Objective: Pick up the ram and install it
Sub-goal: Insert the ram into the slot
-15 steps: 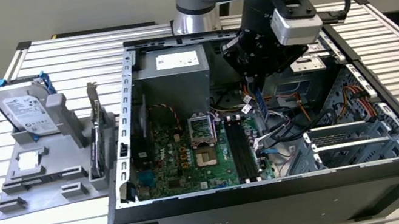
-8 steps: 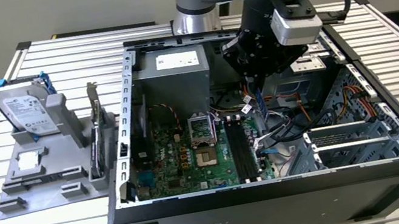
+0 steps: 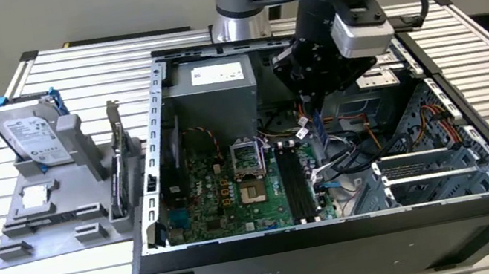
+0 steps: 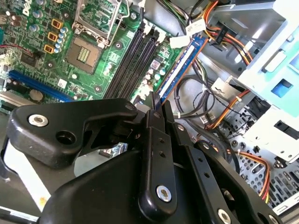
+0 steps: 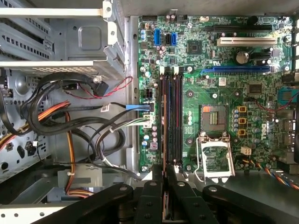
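My gripper is lowered into the open computer case and is shut on the ram, a long thin blue-black stick. The stick juts out from between the black fingers over the green motherboard. In the first wrist view the ram shows edge-on, running along the black memory slots from the gripper. There it appears over the slot nearest the cables. It does not touch the slot. In the exterior view the ram hangs as a thin blue strip to the right of the slots, over the cables.
Cable bundles and a metal drive cage lie beside the slots. The processor socket sits on their other side. A power supply fills the case's back left corner. At the exterior view's left, a grey stand holds a hard drive and a card.
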`<state>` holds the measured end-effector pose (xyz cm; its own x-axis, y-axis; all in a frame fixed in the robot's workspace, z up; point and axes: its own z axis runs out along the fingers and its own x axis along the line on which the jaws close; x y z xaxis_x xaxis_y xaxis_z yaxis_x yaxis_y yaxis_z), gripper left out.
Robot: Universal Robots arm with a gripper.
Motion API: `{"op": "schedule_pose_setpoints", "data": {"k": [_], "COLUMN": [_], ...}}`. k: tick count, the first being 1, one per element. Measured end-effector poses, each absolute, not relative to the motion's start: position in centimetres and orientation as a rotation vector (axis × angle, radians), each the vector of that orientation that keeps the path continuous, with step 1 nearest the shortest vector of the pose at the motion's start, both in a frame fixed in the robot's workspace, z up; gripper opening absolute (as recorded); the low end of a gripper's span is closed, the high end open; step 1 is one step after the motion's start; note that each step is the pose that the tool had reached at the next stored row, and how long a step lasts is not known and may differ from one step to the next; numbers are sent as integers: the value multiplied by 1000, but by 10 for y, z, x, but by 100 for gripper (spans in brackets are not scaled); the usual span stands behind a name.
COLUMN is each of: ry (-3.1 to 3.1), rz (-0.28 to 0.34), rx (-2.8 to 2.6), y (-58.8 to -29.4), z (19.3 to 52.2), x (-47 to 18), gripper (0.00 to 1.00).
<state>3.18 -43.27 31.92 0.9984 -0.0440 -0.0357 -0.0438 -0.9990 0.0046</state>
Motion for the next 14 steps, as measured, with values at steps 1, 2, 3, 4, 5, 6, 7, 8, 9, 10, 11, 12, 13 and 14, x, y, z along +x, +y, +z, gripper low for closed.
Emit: {"op": "schedule_pose_setpoints", "data": {"k": [1, 2, 3, 4, 5, 6, 7, 8, 9, 10, 11, 12, 13, 14], "ry": [-69, -69, -69, -69, -69, -69, -69, -69, -69, -69, -69, -69, -69, -69], "rz": [-56, -56, -56, -56, -56, -56, -56, -56, -56, -56, -56, -56, -56, -56], "rx": [3137, 3137, 3137, 3137, 3136, 3136, 3136, 3136, 3136, 3136, 3136, 3136, 3135, 3135], "y": [-433, -433, -433, -433, -433, -433, -433, -433, -433, -433, -433, -433, -433, -433], "z": [318, 317, 316, 315, 313, 313, 312, 311, 310, 309, 308, 307, 306, 305], "x": [32, 32, 31, 31, 31, 31, 31, 31, 31, 31, 31, 31, 31, 31], "gripper": [0, 0, 0, 0, 0, 0, 0, 0, 0, 0, 0, 0, 0, 0]}}
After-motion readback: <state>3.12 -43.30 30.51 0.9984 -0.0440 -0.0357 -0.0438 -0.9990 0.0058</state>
